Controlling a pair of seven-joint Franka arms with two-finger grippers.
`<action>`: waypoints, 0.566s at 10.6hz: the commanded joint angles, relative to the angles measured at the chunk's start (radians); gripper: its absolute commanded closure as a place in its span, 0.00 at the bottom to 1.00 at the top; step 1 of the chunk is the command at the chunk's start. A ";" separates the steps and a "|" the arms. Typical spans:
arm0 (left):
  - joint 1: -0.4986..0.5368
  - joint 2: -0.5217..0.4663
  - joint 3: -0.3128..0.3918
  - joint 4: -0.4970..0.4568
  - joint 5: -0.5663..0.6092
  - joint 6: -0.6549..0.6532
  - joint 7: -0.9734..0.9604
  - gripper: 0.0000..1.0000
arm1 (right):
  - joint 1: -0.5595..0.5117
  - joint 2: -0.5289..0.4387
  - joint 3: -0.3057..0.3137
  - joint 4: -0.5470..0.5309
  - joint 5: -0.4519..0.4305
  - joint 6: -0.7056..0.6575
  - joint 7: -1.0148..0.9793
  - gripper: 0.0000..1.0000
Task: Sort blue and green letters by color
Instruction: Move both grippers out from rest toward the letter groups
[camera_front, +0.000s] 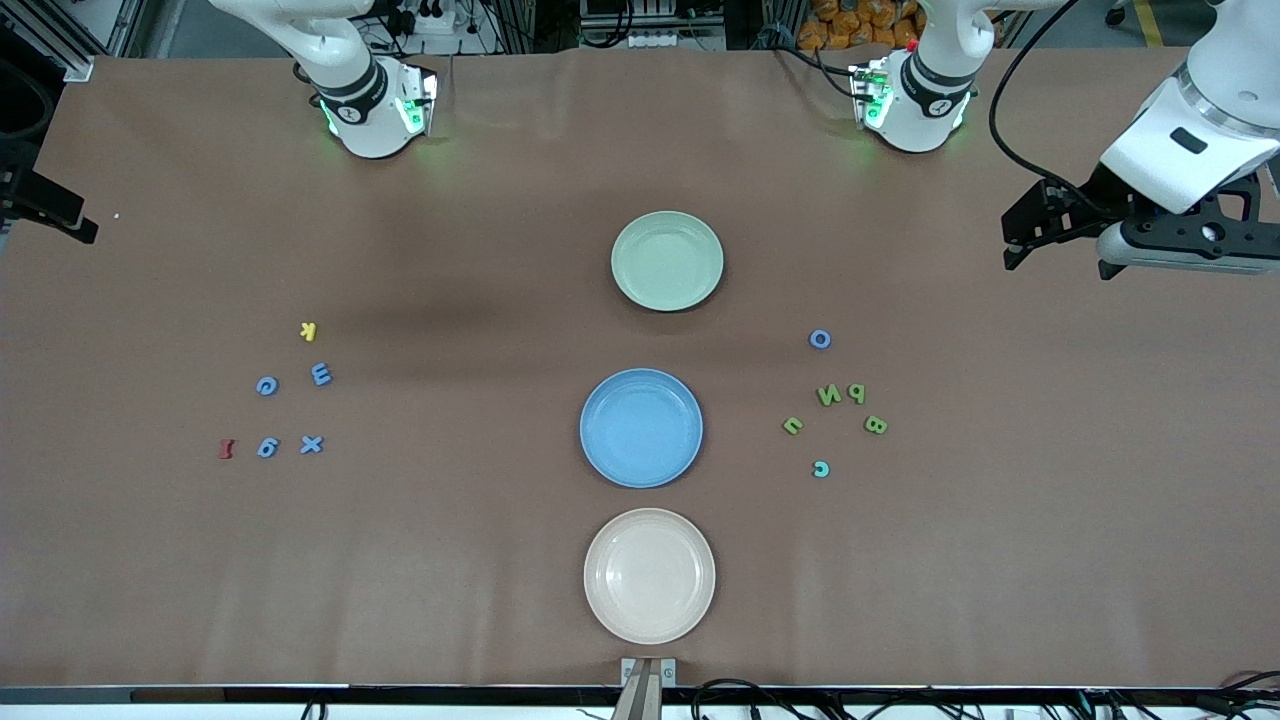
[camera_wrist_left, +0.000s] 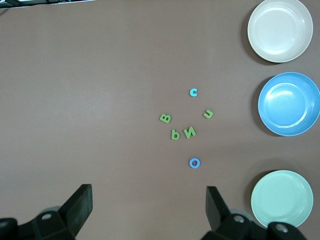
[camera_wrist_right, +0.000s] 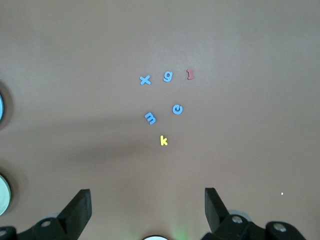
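Blue letters G, E, 9 and X lie in a group toward the right arm's end of the table. Olive-green letters N, P, U and B lie toward the left arm's end, with a blue O beside them. My left gripper hangs high over the left arm's end, open and holding nothing. My right gripper is up in the air above the blue group, also open with nothing in it.
Three plates stand in a line down the middle: a green plate, a blue plate and a beige plate nearest the front camera. A yellow K and a red I lie by the blue group, a teal C by the green.
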 joint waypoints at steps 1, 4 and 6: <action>0.002 -0.001 -0.004 -0.001 0.027 0.006 0.022 0.00 | 0.000 -0.001 0.002 0.004 -0.009 -0.006 0.000 0.00; 0.005 0.000 -0.006 -0.004 0.025 -0.012 0.027 0.00 | 0.002 -0.001 0.002 0.004 -0.008 -0.006 0.000 0.00; 0.005 0.002 -0.006 -0.004 0.024 -0.012 0.028 0.00 | 0.002 0.008 0.002 0.004 -0.008 -0.006 0.003 0.00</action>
